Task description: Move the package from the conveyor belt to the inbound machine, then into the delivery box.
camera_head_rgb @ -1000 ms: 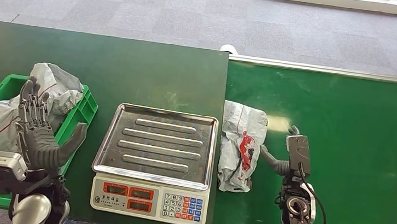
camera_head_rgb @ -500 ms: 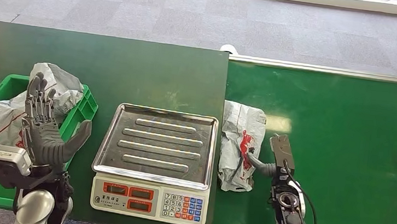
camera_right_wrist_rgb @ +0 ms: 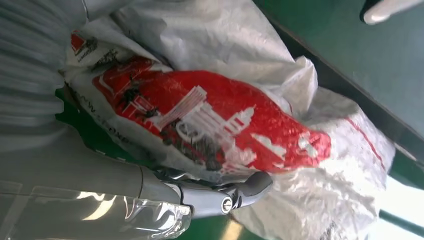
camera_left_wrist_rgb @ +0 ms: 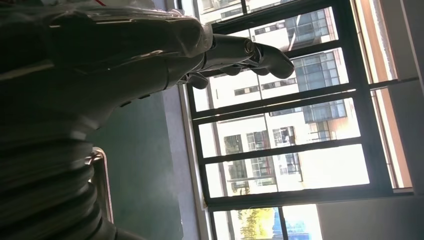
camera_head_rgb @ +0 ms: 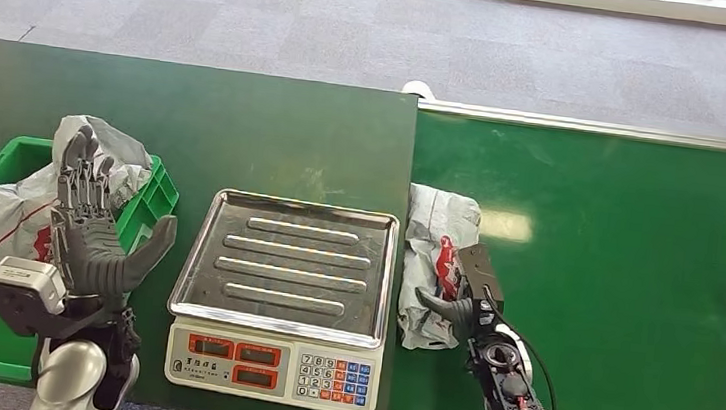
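- Looking down from the head view, the grey-and-red package [camera_head_rgb: 437, 264] lies on the green conveyor belt [camera_head_rgb: 636, 251], at three o'clock of the scale [camera_head_rgb: 285, 293]. The right hand [camera_head_rgb: 461, 295] touches its right edge; I cannot tell its grasp. The left hand [camera_head_rgb: 96, 225] is raised, fingers spread wide, over the green box [camera_head_rgb: 153, 200].
- Left wrist view: the left hand's thumb [camera_left_wrist_rgb: 245, 52] sticks out against windows [camera_left_wrist_rgb: 290, 125].
- Right wrist view: the right thumb [camera_right_wrist_rgb: 235, 192] presses against the package's red print.

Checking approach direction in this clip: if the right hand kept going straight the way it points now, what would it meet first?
The right hand already meets the crumpled grey plastic package with red print lying on the green conveyor belt; its thumb appears pressed against it, though depth is unclear.
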Tool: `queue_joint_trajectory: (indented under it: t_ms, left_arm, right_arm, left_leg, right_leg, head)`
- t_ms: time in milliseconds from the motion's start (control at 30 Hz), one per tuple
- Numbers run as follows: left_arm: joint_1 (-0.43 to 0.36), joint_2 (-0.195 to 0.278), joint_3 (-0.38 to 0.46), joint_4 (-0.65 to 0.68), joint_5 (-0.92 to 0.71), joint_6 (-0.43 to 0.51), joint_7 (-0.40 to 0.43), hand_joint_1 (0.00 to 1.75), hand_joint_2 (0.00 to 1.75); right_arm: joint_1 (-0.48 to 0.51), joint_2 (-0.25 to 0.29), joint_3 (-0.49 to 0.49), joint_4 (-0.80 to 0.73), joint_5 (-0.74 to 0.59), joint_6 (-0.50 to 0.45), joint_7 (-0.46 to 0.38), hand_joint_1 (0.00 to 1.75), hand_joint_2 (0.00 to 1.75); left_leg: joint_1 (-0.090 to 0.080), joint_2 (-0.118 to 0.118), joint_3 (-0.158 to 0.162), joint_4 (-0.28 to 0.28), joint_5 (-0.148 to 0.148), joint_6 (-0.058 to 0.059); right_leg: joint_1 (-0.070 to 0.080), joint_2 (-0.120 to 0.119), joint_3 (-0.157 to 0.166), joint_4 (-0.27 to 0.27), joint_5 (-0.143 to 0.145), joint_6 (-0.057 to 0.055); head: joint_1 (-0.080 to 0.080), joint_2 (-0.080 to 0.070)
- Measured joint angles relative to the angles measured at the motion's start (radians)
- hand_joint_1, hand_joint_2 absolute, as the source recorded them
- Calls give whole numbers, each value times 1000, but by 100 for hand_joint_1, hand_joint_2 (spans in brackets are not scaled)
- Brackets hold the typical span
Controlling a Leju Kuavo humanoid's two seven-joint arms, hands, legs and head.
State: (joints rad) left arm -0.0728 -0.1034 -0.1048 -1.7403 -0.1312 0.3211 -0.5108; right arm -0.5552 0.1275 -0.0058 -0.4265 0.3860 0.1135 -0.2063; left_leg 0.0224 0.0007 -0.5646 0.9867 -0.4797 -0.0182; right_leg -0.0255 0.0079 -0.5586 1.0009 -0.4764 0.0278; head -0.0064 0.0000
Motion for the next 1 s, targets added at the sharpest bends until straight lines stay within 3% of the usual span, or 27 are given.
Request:
queue_joint_trajectory:
  t_ms: [67,200,400,667,833,1000]
  left_arm:
    - [-4,0,-4,3,0,0,2,0,175]
    - [-12,1,-9,9,2,2,10,0,175]
    - [-14,5,-13,21,14,12,10,0,175]
    - [1,8,-13,27,21,29,4,0,175]
    - [20,10,-8,21,21,48,-5,0,175]
    - [57,9,10,5,15,54,-23,0,175]
  right_arm:
    - [-8,6,1,17,-1,13,17,0,175]
    - [-22,14,2,43,-6,15,60,168,175]
    - [-34,16,-14,64,-56,-32,99,175,175]
    - [-29,9,-89,71,-136,-125,78,175,175]
    - [-8,-5,-159,54,-217,-197,-40,175,175]
    - [46,-12,-221,-85,-292,-183,-155,175,175]
  left_leg:
    - [0,0,0,0,0,0]
    - [0,0,1,0,0,0]
    - [0,1,1,0,0,0]
    - [0,-1,0,0,0,0]
    - [0,-1,0,0,0,0]
    - [0,-1,0,0,0,0]
  right_leg:
    - [0,0,0,0,0,0]
    - [0,0,0,0,0,0]
    - [0,0,0,0,0,0]
    - [0,0,0,0,0,0]
    - [0,0,0,0,0,0]
    - [0,0,0,0,0,0]
  head:
    - [0,0]
    - [0,0]
    - [0,0]
    - [0,0]
    - [0,0]
    - [0,0]
